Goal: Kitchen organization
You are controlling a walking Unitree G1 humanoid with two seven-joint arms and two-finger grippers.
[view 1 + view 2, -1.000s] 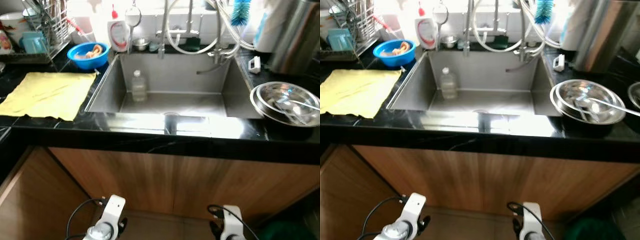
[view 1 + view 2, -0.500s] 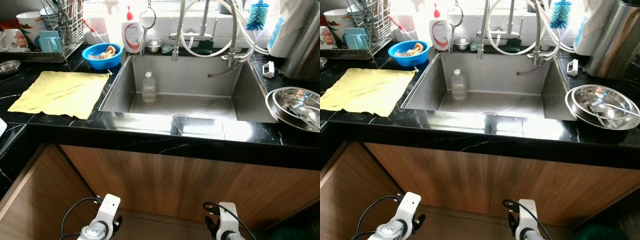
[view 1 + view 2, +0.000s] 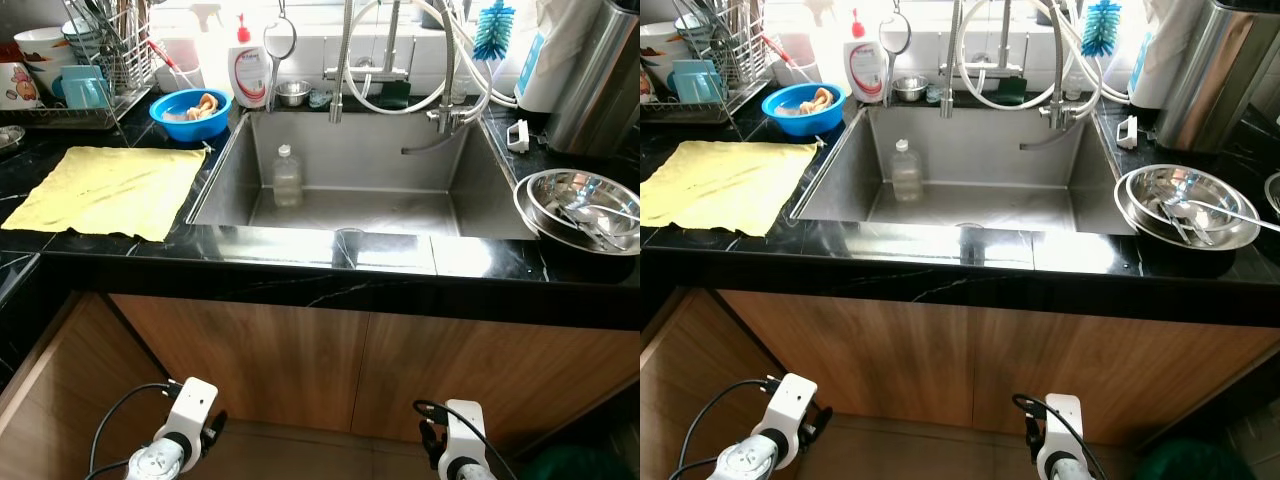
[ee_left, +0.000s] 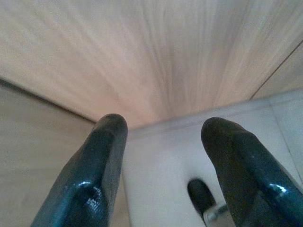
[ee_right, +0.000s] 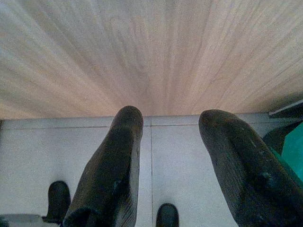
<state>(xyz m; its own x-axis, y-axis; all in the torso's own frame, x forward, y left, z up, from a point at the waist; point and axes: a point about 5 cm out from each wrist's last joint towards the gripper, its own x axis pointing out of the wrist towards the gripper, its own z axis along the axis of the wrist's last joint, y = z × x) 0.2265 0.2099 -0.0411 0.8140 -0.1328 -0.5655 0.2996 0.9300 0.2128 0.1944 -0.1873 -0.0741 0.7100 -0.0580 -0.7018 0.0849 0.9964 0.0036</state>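
my left pincer (image 4: pixel 163 137) and right pincer (image 5: pixel 173 125) hang low before the wood-grain cabinet doors (image 3: pixel 350 365), each with its 2 black fingers apart over pale floor tile. above, the glossy black stone desk (image 3: pixel 300 265) frames a deep steel sink (image 3: pixel 360 160) where a clear plastic bottle (image 3: pixel 287 178) stands upright. a flat yellow cloth (image 3: pixel 110 190) lies left of the sink; round steel bowls (image 3: pixel 580 205) sit right.
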